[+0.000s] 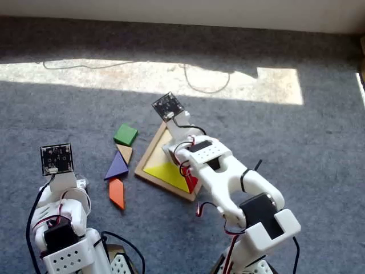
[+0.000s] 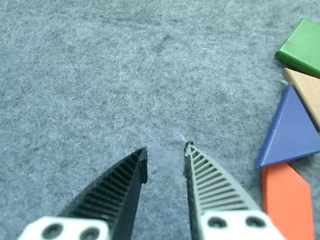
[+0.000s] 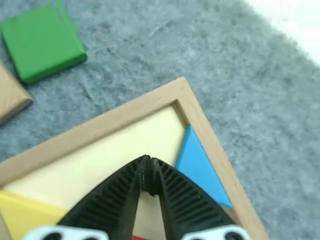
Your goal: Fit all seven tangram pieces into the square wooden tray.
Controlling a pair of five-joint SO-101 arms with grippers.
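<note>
The square wooden tray [image 1: 164,186] lies on the carpet with a yellow triangle [image 1: 167,171] and a red piece [image 1: 192,183] in it. In the right wrist view a light blue triangle [image 3: 197,165] lies along the right edge of the tray [image 3: 100,127], apart from the yellow triangle [image 3: 25,215]. My right gripper [image 3: 148,175] is shut and empty just over the tray's bare floor, next to the light blue triangle. My left gripper [image 2: 166,151] is open over bare carpet, left of the loose pieces. Those are a green square [image 1: 125,135], a tan triangle [image 1: 125,152], a purple-blue triangle [image 1: 117,167] and an orange parallelogram [image 1: 116,193].
The right arm [image 1: 228,177] reaches across the tray from the lower right. The left arm [image 1: 60,211] stands at the lower left. A thin cable [image 1: 199,85] loops across a sunlit strip of carpet at the back. Open carpet surrounds the tray.
</note>
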